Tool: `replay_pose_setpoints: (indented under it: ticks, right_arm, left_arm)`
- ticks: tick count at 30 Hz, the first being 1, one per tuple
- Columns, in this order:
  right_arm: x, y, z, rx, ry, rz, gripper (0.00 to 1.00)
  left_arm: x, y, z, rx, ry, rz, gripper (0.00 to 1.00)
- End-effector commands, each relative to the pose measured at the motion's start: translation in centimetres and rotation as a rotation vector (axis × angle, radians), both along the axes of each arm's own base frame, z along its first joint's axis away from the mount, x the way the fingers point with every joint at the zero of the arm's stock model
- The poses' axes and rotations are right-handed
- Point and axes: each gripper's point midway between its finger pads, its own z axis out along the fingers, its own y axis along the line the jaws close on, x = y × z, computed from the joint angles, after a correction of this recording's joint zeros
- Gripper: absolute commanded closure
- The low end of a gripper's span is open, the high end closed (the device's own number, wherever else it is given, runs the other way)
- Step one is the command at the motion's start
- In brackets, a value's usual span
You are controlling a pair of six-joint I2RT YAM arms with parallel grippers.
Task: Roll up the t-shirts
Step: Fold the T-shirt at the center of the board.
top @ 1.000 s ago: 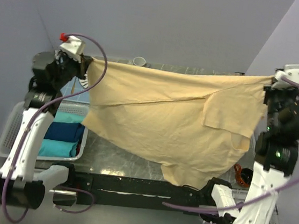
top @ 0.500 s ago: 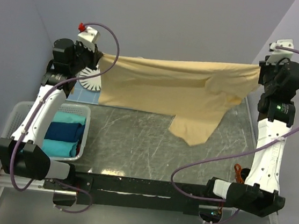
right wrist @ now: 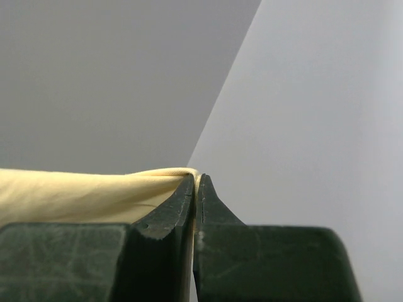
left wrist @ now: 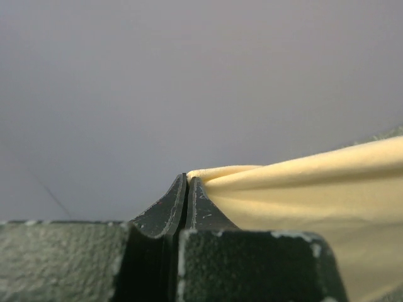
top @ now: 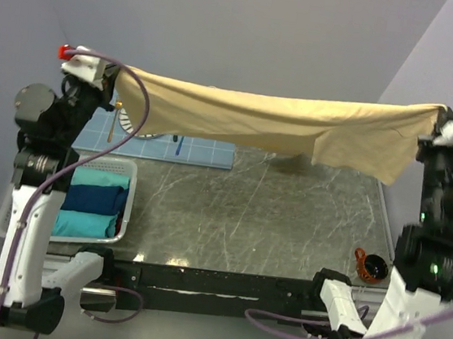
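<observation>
Pale grey-violet walls close in a dark, scratched bench (top: 244, 229), and high above it a pale yellow-cream t-shirt (top: 280, 131) hangs stretched between the 2 arms, clear of the surface. The left end effector (left wrist: 187, 181) is pressed together on 1 edge of the cloth, which fans away to its right. The right end effector (right wrist: 196, 181) likewise pinches a thin fold, with the fabric running off to its left. Between them the top edge is nearly taut, while a loose flap droops below the span, closer to the right end effector. Judging by that sag and the creases, the shirt is light, limp and not slippery, so it should be held by corners or hems with both grips at once; a single hold would likely let it bunch. Below the left end effector and toward its base stands a white lattice basket (top: 127, 207) holding 3 cloth bundles (top: 96, 200), teal, dark blue and lighter teal, side by side. A blue gridded mat (top: 204, 151) lies under the span, and a small orange-and-black object (top: 369, 266) sits below the right end effector.
</observation>
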Motion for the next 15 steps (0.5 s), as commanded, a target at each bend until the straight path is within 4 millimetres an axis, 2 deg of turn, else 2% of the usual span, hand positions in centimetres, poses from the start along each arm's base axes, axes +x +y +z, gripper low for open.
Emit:
replay_pose_setpoints:
  ticks: [1, 3, 4, 6, 7, 9, 10, 12, 13, 14, 15]
  right_arm:
    - [-7.2, 1.9, 5.0, -0.046, -0.168, 0.000, 1.00]
    - [-9.0, 2.3, 6.0, -0.051, -0.211, -0.003, 1.00]
    - [-10.6, 2.7, 6.9, -0.057, -0.250, -0.005, 1.00]
    - [-12.0, 2.9, 7.7, -0.068, -0.291, -0.013, 1.00]
    - [-12.8, 3.0, 7.8, -0.071, -0.309, -0.022, 1.00]
    - [-12.9, 2.7, 8.0, -0.078, -0.325, -0.037, 1.00]
    - [-12.0, 2.4, 7.5, -0.071, -0.305, -0.042, 1.00]
    - [-10.8, 1.8, 7.0, -0.068, -0.287, -0.061, 1.00]
    - [-8.8, 1.1, 5.8, -0.058, -0.241, -0.065, 1.00]
    - [-7.9, 0.8, 5.2, -0.054, -0.223, -0.069, 1.00]
    - [-6.0, 0.3, 3.8, -0.045, -0.184, -0.067, 1.00]
  left_arm:
    - [-4.7, 1.6, 5.7, -0.008, -0.161, 0.060, 0.99]
    - [-6.9, 1.9, 7.5, -0.013, -0.218, 0.069, 0.99]
    - [-7.6, 2.0, 8.1, -0.015, -0.241, 0.069, 0.99]
    - [-9.2, 2.0, 9.3, -0.012, -0.289, 0.070, 0.99]
    - [-9.6, 2.1, 9.5, -0.009, -0.301, 0.074, 0.99]
    - [-9.4, 2.2, 9.6, -0.003, -0.302, 0.081, 0.99]
    - [-9.2, 2.2, 9.4, 0.000, -0.296, 0.079, 0.99]
    - [-7.5, 1.7, 8.1, 0.015, -0.251, 0.049, 0.99]
    - [-6.8, 1.3, 7.3, 0.021, -0.225, 0.029, 0.99]
    - [-4.9, 1.0, 5.5, 0.018, -0.157, 0.010, 0.99]
    - [-4.0, 0.7, 4.5, 0.015, -0.123, -0.007, 0.99]
